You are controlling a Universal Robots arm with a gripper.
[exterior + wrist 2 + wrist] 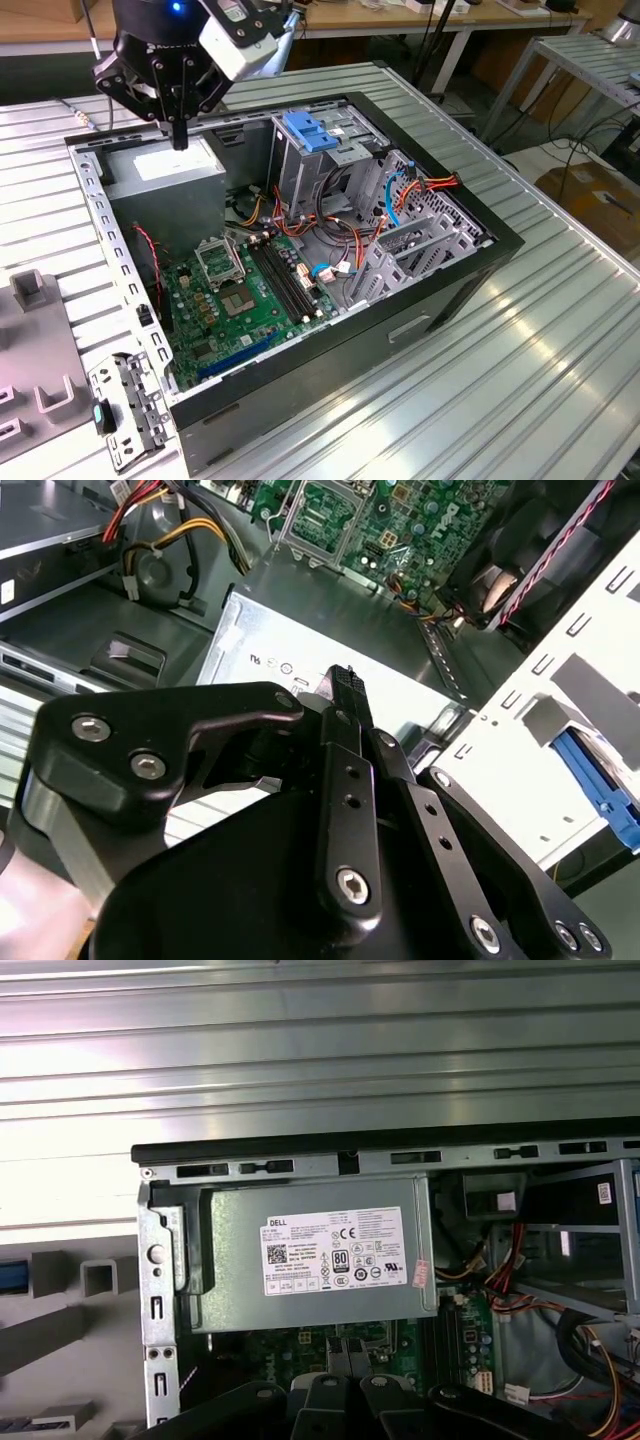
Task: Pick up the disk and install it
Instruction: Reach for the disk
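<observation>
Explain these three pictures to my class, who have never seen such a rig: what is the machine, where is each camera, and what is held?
The black machine is a robot arm ending in a gripper, a two-fingered claw. The exterior view looks on from off the arm; both wrist views come from cameras riding on the arm. On the ribbed metal table lies an open computer case, showing its green circuit board and grey power supply. The gripper hangs above that power supply, shut and holding nothing.

The motherboard (235, 300) is green, the gripper (180, 138) black, the power supply (318, 1256) grey.
</observation>
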